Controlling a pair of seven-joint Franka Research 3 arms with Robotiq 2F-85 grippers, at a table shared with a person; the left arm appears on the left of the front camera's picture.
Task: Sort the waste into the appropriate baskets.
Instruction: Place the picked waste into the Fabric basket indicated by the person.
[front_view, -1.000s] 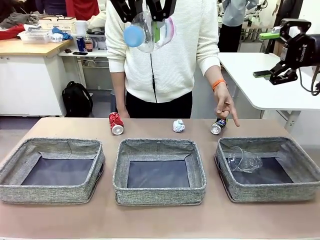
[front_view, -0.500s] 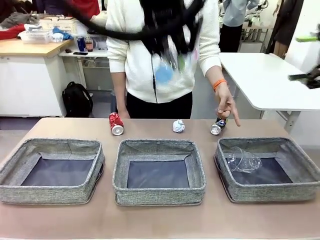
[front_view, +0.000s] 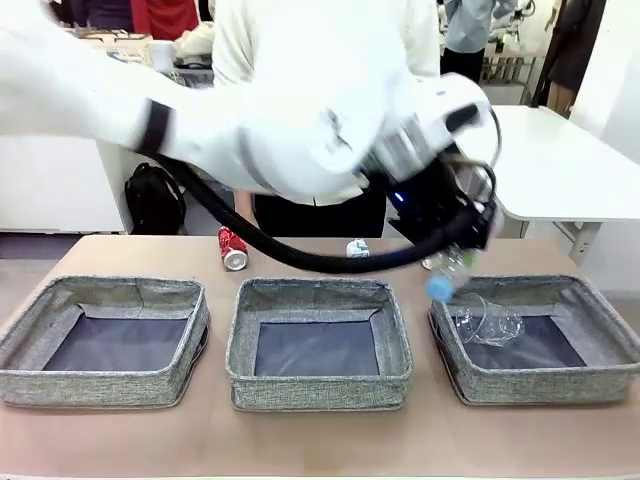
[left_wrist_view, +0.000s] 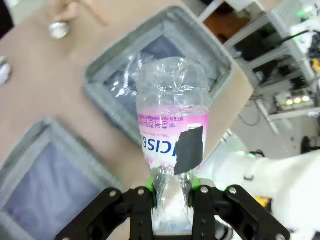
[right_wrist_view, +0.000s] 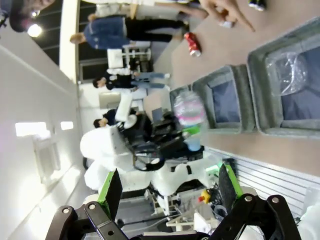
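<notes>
My left gripper (front_view: 458, 240) is shut on the clear bottle (front_view: 452, 268), whose blue cap hangs just over the right basket's (front_view: 540, 385) left rim. In the left wrist view the green-padded fingers (left_wrist_view: 150, 192) pinch the pink-labelled bottle (left_wrist_view: 172, 125) above that basket (left_wrist_view: 212, 45), which holds the clear cup (left_wrist_view: 125, 75). The cup (front_view: 487, 320) lies on its side. The red can (front_view: 232, 250) and the paper ball (front_view: 357, 248) lie on the table behind the middle basket (front_view: 318, 390). The left basket (front_view: 105, 385) holds nothing. My right gripper (right_wrist_view: 170, 192) is open and high up, away from the table.
A person stands at the far side, a hand (left_wrist_view: 75, 7) pointing beside the dark can (left_wrist_view: 58, 31). My left arm (front_view: 250, 140) spans the table from the left, blurred. A white table (front_view: 570, 170) stands behind on the right.
My left arm has swung down and to the right with the bottle, from chest height in front of the person to the right basket's rim. The right gripper has left the front view.
</notes>
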